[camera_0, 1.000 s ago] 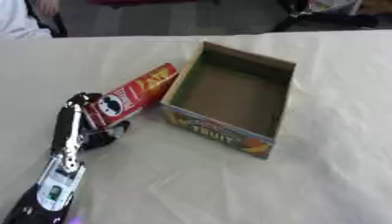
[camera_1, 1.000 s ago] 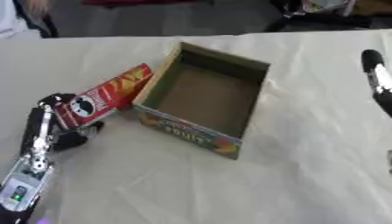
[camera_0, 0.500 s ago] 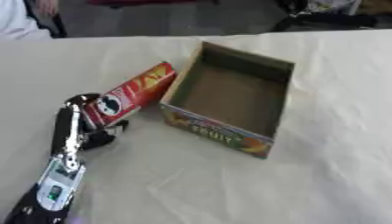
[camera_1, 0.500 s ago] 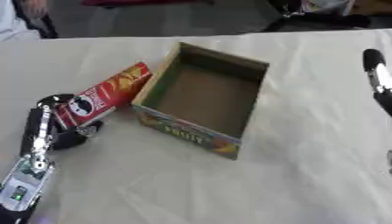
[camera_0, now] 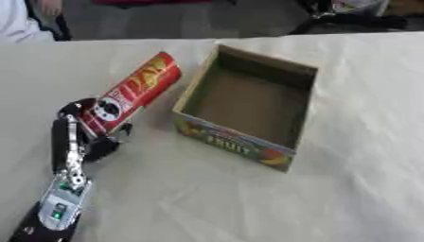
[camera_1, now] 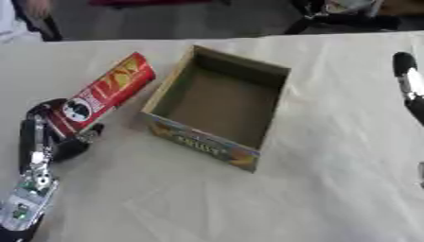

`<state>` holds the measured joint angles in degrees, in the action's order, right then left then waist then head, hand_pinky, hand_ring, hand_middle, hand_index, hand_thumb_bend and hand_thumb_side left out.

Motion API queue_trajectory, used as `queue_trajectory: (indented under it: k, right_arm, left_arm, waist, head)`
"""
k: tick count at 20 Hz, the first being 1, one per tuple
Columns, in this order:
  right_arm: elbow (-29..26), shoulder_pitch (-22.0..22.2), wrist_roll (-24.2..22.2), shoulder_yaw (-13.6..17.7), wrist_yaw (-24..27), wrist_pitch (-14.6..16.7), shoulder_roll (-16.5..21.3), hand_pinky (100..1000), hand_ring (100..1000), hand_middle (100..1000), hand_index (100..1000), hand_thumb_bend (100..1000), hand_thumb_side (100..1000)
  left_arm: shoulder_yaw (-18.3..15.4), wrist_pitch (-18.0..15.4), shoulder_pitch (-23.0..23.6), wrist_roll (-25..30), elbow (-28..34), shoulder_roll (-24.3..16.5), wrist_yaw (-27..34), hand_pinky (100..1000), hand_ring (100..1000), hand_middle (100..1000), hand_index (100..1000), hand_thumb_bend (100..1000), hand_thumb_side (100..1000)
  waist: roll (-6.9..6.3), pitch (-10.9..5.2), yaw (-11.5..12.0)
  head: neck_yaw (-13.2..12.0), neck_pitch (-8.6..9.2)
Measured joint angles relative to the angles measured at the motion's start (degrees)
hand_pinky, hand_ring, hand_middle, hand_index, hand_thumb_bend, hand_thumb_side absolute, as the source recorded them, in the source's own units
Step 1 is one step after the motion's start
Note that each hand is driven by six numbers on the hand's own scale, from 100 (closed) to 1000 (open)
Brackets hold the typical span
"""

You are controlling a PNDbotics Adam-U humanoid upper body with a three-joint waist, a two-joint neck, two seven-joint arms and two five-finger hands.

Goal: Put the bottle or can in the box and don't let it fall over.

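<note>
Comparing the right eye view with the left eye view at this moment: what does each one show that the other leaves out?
Only the right eye view shows part of the right robot hand at its right edge; whether its fingers are open cannot be told. The left eye view adds nothing of its own. Both show the left robot hand curled around the lower end of the tilted red can, beside the empty cardboard box on the cloth-covered table.

We seem to be in a lab or demo room — the worktop [camera_0: 348, 198] is draped in a plain cream cloth, creased in places. Beyond its far edge we see a dark floor and black stands or chair legs [camera_0: 340, 16] — nothing homely.
</note>
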<state>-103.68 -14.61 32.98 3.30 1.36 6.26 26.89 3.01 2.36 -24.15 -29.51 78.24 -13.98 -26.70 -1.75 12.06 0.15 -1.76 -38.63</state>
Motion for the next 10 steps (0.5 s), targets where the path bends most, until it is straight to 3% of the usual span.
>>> queue_trajectory:
  k: [7,8,9,10]
  right_arm:
    - [-0.02,-0.01,0.08,0.01,0.05,0.02,0.00,790,809,692,810,599,333]
    - [-0.03,-0.01,0.10,0.01,0.11,0.03,0.00,790,809,692,810,599,332]
    - [-0.04,-0.01,0.14,0.01,0.14,0.06,0.00,790,809,692,810,599,332]
    - [-0.06,-0.02,0.17,0.02,0.16,0.09,0.00,790,809,692,810,599,332]
  left_arm:
    - [-0.02,0.23,-0.13,-0.79,6.28,-0.05,-0.64,210,726,457,326,221,100]
    - [-0.02,0.36,-0.20,-0.65,7.30,-0.05,-0.81,211,720,456,327,253,169]
    - [-0.01,0.57,-0.38,-0.39,8.38,-0.07,-1.01,211,718,455,327,226,100]
    - [0.01,0.86,-0.68,0.01,9.55,-0.09,-1.22,212,714,455,329,229,100]
  waist:
    - [-0.05,0.00,0.20]
    - [-0.05,0.00,0.21]
    - [-0.06,0.00,0.24]
    - [-0.06,0.00,0.24]
  head:
    - [0.43,-0.01]
    - [0.47,-0.01]
    - [0.59,-0.02]
    - [0.71,-0.04]
